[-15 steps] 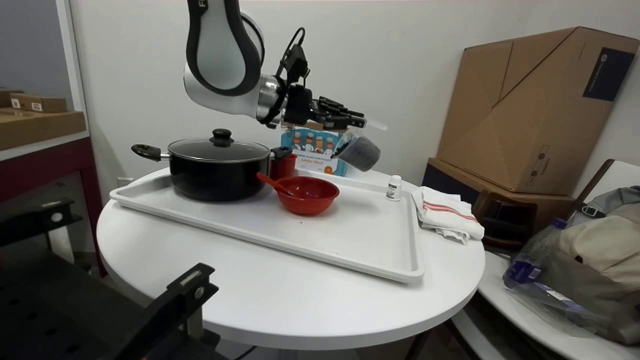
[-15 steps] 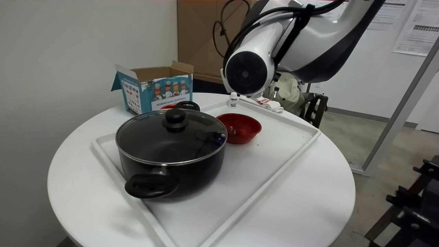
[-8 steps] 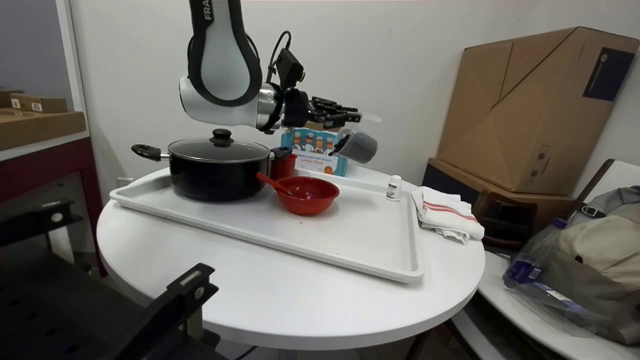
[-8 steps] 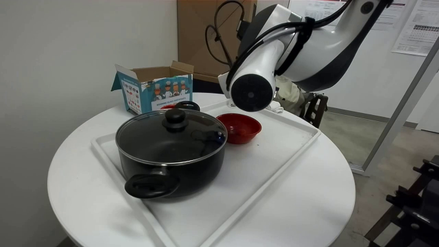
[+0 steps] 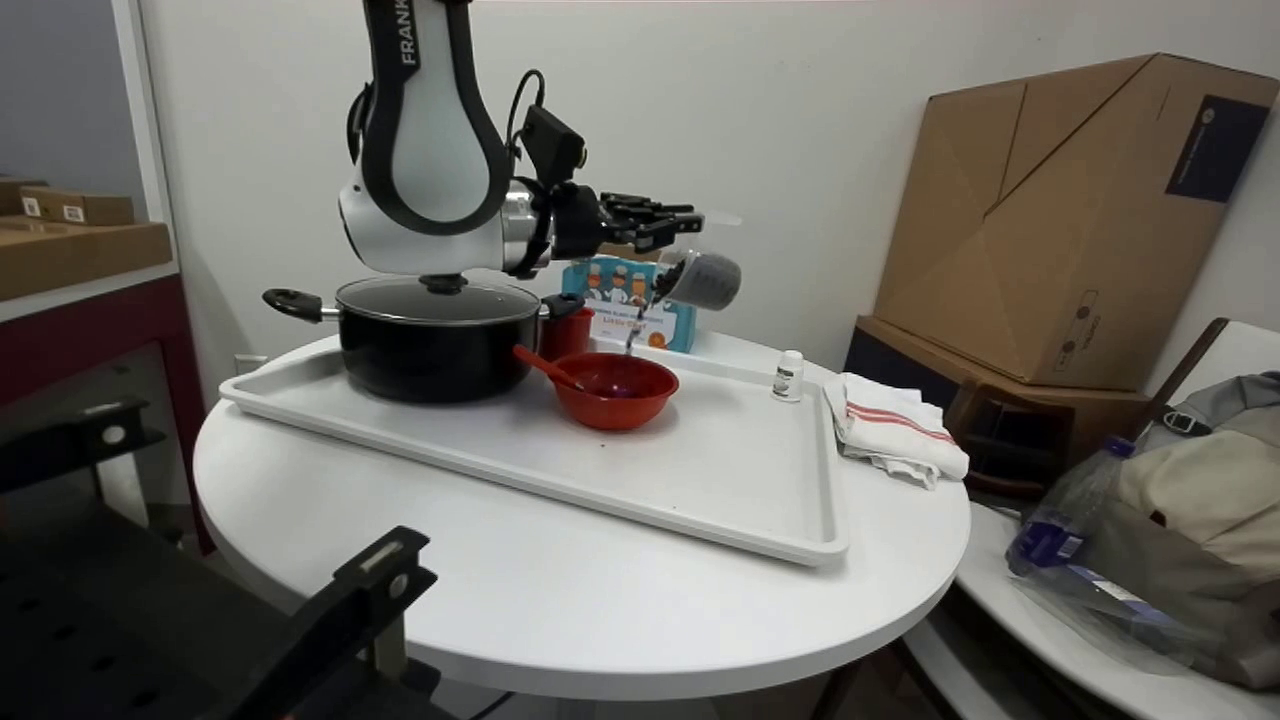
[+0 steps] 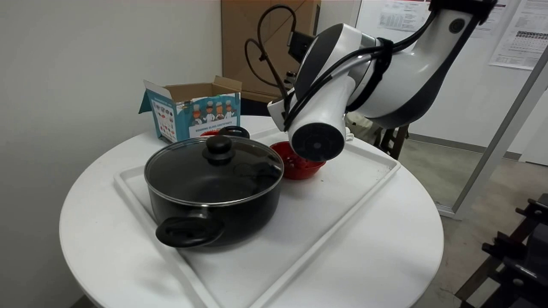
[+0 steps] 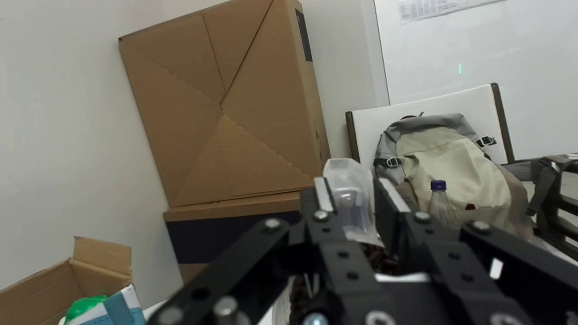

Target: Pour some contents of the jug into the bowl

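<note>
My gripper (image 5: 690, 222) is shut on the handle of the jug (image 5: 708, 281), a translucent cup with dark contents. In an exterior view the jug hangs tilted, mouth toward the bowl (image 5: 618, 412), and dark pieces (image 5: 636, 326) fall from it into the red bowl. In the wrist view the jug's clear handle (image 7: 347, 194) stands between the fingers (image 7: 323, 194), with dark contents below it. The bowl sits on the tray with a red spoon (image 5: 545, 367) in it. It also shows in an exterior view (image 6: 299, 170), partly behind the arm, which hides gripper and jug there.
A black lidded pot (image 5: 435, 350) stands beside the bowl on the white tray (image 5: 700, 520). Behind are a red cup (image 5: 568, 335) and a blue box (image 5: 630, 300). A small white bottle (image 5: 788, 377) stands on the tray. A folded towel (image 5: 890, 425) lies beside the tray.
The arm has moved sideways toward the pot, bringing the jug nearer the bowl. The jug has tilted further, and contents now fall from its mouth.
</note>
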`<control>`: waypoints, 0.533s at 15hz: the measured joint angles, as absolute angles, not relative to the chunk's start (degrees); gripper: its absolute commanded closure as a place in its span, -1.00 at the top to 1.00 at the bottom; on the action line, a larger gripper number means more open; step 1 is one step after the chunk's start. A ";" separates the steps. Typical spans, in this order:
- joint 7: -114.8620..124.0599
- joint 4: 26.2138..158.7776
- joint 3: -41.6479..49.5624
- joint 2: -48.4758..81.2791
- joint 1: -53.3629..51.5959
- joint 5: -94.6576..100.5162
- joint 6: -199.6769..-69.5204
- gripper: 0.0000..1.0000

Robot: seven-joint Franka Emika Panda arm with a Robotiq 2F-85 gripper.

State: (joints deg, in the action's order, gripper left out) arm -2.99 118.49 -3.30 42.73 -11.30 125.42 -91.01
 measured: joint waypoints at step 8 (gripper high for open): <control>-3.11 117.24 -5.05 43.25 -9.15 117.82 -91.52 -0.80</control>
State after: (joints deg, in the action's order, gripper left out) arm -3.11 117.24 -5.05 43.25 -9.15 117.82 -91.52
